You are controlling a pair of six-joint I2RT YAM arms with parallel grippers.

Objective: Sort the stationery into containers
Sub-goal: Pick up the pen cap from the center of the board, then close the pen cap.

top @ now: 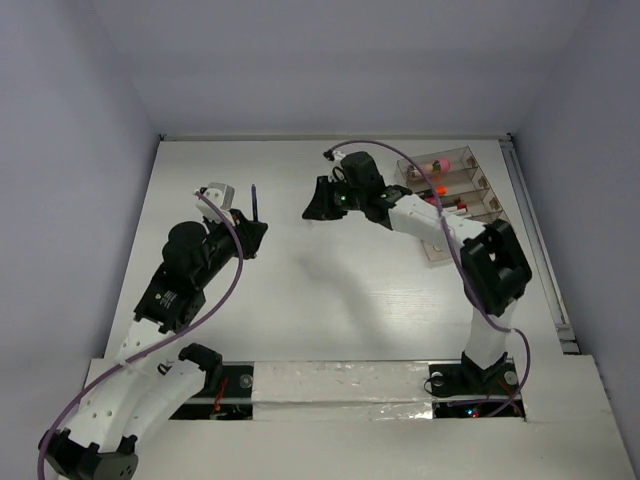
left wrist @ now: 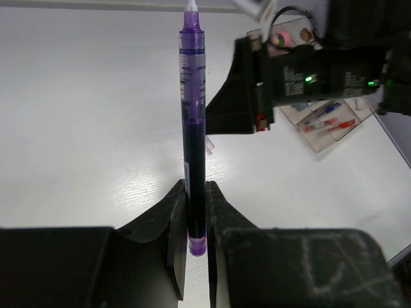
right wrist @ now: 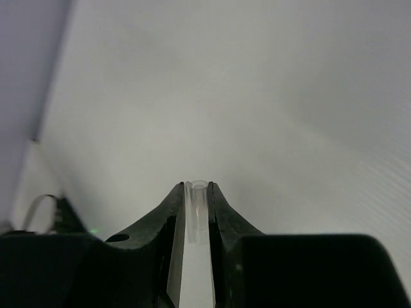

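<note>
My left gripper (top: 252,232) (left wrist: 196,192) is shut on the lower end of a purple pen (left wrist: 192,122), which stands upright above the table and shows in the top view (top: 254,198). My right gripper (top: 320,205) (right wrist: 196,189) is shut on a small clear plastic tube, like a pen cap (right wrist: 200,204). It hovers at mid table facing the left gripper, a short gap apart. The clear organiser (top: 478,178) stands at the far right and holds a pink cylinder (top: 436,163), an orange-capped highlighter (top: 438,186) and thin red and blue pens (left wrist: 327,122).
A small white-grey box (top: 217,192) is mounted on the back of the left gripper. The right arm (top: 440,225) reaches across in front of the organiser. The table's right edge (top: 535,250) runs beside the organiser.
</note>
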